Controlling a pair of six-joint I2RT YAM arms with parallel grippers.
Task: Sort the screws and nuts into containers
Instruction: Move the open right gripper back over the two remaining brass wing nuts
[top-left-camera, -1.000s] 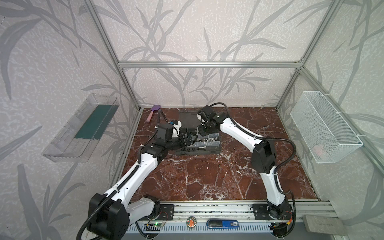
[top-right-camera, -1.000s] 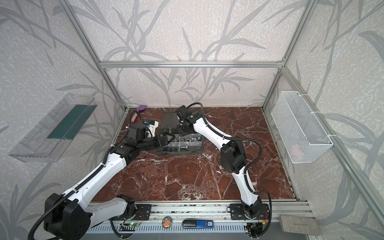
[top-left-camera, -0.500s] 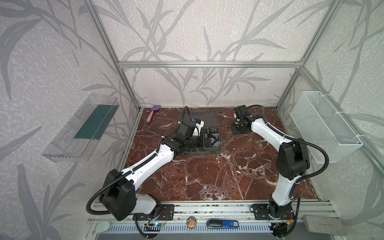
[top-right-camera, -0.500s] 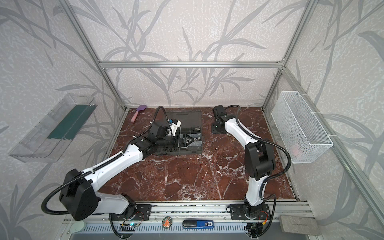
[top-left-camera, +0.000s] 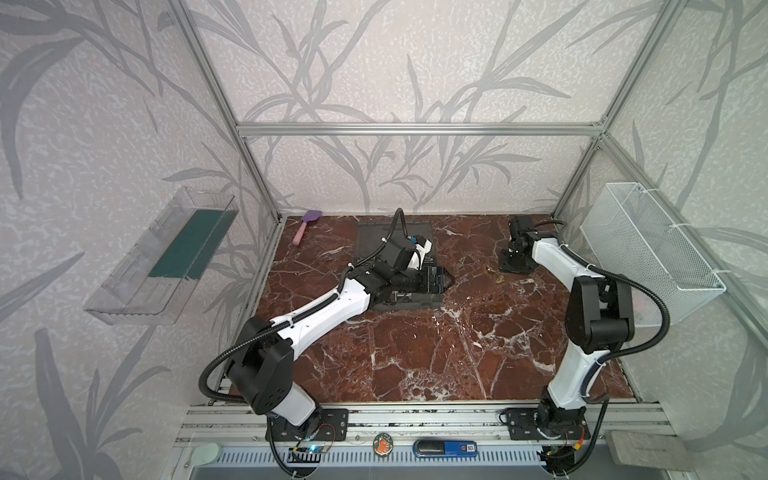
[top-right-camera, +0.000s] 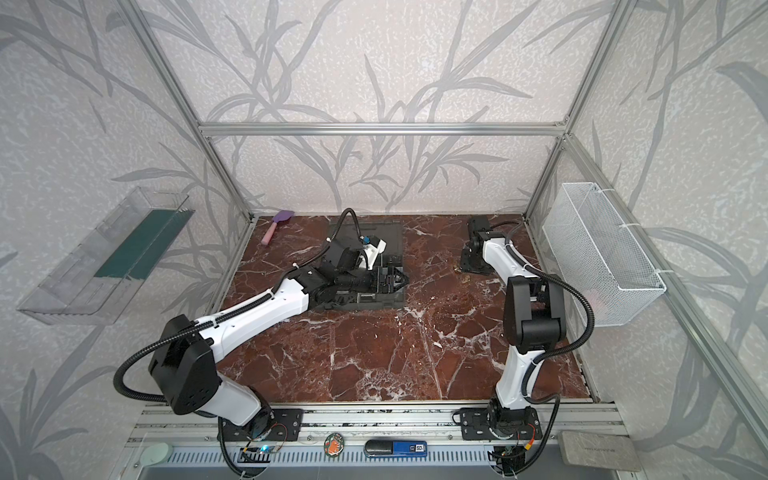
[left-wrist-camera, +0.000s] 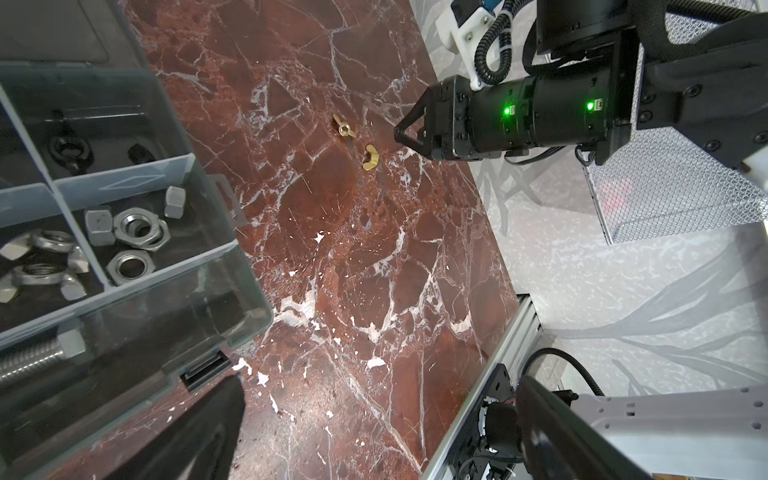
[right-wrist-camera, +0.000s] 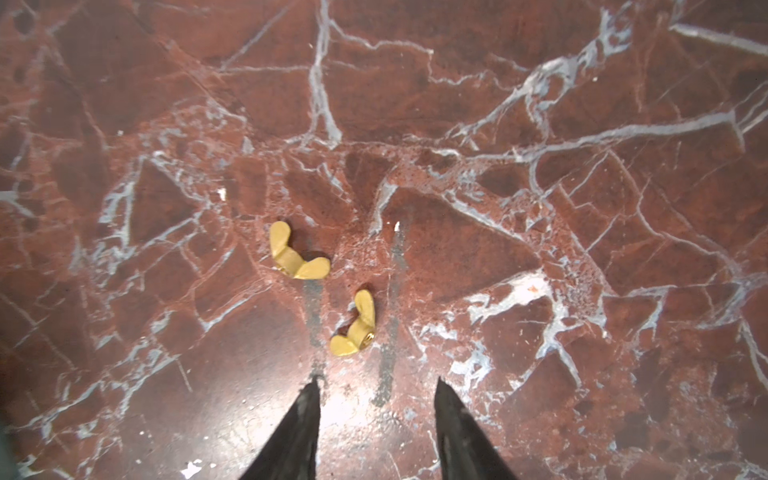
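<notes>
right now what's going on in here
A two-armed robot is sorting small fasteners. The right gripper, fingers open and empty, is just short of two brass wing nuts lying on the marble table. The left gripper, wide open and empty, hangs at the edge of the organizer case, where silver hex nuts already lie in compartments.

marble tabletop (top-left-camera: 415, 353); organizer case (top-left-camera: 409, 302), brass wing nuts (right-wrist-camera: 291, 257), purple spatula (top-left-camera: 305, 227)
</notes>
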